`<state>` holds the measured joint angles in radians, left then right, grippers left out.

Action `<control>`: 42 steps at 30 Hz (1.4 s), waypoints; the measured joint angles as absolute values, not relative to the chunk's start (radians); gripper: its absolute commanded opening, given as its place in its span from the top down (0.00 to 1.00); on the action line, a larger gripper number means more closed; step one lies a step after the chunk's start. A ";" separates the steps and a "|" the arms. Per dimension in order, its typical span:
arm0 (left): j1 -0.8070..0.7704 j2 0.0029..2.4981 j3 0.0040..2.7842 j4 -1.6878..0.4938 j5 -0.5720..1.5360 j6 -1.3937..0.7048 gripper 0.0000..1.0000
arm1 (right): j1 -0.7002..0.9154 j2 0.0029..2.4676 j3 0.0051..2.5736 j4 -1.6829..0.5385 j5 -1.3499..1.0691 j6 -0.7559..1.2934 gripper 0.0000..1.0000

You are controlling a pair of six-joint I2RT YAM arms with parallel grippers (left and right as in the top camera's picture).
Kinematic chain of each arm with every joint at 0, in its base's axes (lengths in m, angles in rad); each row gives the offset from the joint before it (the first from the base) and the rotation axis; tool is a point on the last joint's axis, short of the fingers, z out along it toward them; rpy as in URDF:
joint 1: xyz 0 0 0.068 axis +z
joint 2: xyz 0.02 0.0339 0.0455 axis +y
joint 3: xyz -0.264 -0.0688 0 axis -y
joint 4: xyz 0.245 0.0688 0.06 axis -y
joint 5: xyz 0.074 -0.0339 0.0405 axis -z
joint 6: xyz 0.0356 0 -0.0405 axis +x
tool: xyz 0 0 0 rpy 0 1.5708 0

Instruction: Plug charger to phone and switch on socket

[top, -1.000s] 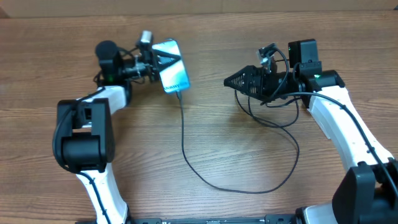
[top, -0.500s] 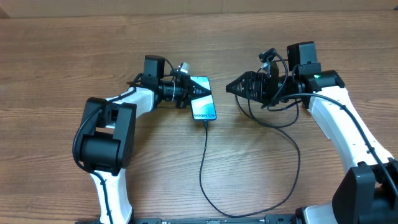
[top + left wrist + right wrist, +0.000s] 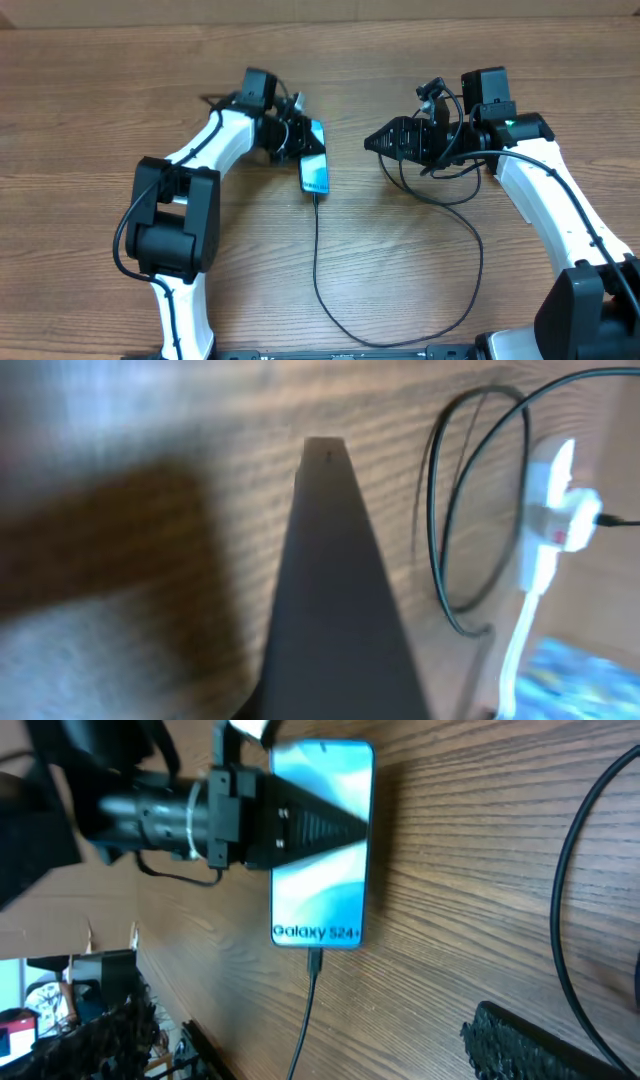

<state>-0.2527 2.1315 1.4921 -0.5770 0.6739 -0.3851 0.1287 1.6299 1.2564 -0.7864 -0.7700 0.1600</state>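
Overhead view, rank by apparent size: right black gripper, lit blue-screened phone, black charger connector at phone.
Largest: right black gripper, though it may be nearer the camera.
Middle: lit blue-screened phone.
Smallest: black charger connector.

The charger point(image 3: 316, 262) loops across the table point(image 3: 80, 120) between the arms.

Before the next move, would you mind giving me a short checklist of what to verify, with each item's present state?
1. Charger tip in the phone: ok, it meets the bottom edge.
2. Left claw shut on the phone: ok.
3. Phone screen lit: ok.
4. Right claw open and empty: ok.
5. Charger slack: ok, a loose loop lies on the table.
6. Socket switched on: cannot tell; blurred, seen only in the left wrist view.
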 measured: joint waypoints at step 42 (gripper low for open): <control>-0.269 2.177 1.567 -0.748 0.410 -0.334 0.30 | 0.129 1.630 1.256 -0.812 -0.758 0.157 0.00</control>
<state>-0.2687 2.1769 1.5673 -0.7475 0.4103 -0.3344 0.1291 1.6299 1.2564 -0.8116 -0.7578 0.1566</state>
